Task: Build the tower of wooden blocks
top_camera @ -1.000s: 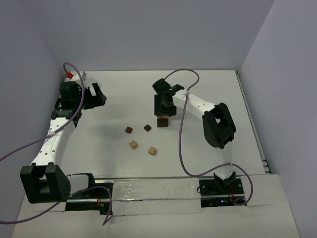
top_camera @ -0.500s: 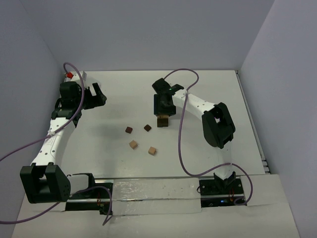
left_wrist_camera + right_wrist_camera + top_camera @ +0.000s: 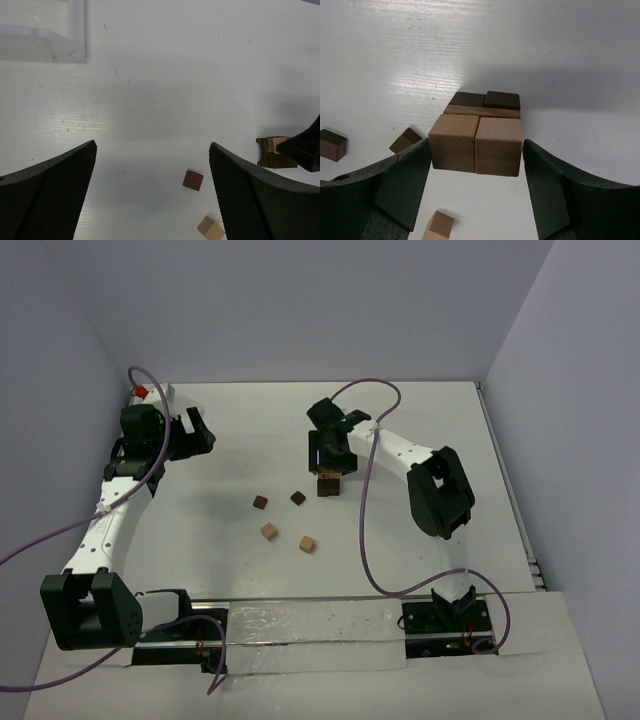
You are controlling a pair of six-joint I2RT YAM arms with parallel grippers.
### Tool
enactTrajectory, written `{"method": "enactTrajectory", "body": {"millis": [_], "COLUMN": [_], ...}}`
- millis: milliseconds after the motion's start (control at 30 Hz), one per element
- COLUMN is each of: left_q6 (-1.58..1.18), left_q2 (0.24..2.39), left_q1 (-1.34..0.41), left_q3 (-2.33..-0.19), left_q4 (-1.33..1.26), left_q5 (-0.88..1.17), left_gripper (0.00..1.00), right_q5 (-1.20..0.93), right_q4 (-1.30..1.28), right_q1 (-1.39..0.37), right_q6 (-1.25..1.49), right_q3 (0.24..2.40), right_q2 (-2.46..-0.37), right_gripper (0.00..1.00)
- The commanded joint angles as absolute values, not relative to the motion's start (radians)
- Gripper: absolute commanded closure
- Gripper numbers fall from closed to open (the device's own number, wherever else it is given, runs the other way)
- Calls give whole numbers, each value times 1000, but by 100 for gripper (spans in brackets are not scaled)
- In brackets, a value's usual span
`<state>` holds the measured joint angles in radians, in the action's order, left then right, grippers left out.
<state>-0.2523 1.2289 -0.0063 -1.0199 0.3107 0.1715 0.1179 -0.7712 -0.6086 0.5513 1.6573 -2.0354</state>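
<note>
Wood blocks [image 3: 268, 531] loose on the white table [image 3: 200, 560], nearest the arm bases, four in all, none touching another and all well apart from both grippers: tan pair [image 3: 307, 543] closest to the bases, dark pair [image 3: 260, 503] just beyond, each cube resting flat

Tower [image 3: 327, 484] next out, just right of the dark pair, standing near the middle of the table; seen from the right wrist [image 3: 476, 140] as two cubes wide, two tan cubes side by side on the near face, a mid-brown strip and two dark brown cubes showing directly behind them; three of the loose cubes visible low and to the left in that view

Right gripper [image 3: 328, 462] directly above the tower, pointing down, fingers [image 3: 405, 185] partly spread and set one on each side of the two tan cubes, inner edges meeting the cube sides as seen; cannot tell whether pressing on them or just clear

Left gripper [image 3: 195, 430] at the far left, well apart from tower and loose cubes, fingers [image 3: 50, 190] spread fully wide over bare table, holding nothing; tower partly hidden behind a black finger at the right edge of the left wrist view

Clear plastic container [image 3: 45, 35] farthest out, at the top left of the left wrist view, sitting on the table
</note>
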Motion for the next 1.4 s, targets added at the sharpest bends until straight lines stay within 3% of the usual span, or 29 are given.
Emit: {"method": "enactTrajectory", "body": {"millis": [0,167,333,600,700,967,1067,1367], "left_q6": [-261,-246,-112,141,272,377,260,-74], "left_q2": [1230,1229,1211,1131,1109,1152,1209,1500], "left_q1": [-2,-2,-2,-2,-4,-100,-245,-454], "left_q3": [-1056,-1057,-1064,-1025,-988,-889,-916,-1094], "left_q4": [286,290,339,452,514,502,428,254], "left_q5": [190,205,371,664,784,702,549,237], "left_gripper": [1,1,1,1,5,15,36,64], "right_q5": [122,93,60,74,56,111,117,100], "right_q4": [-757,-755,-744,-732,-704,-552,-556,-514], "right_q1": [-603,-606,-638,-671,-672,-657,-611,-418], "right_q6": [549,542,510,400,332,165,190,315], "right_q3": [1697,1701,1698,1605,1543,1310,1276,1188], "right_q2": [-2051,-2035,-1962,-1752,-1663,-1441,-1435,-1546], "right_gripper": [19,11,1,0,0,0,0,9]}}
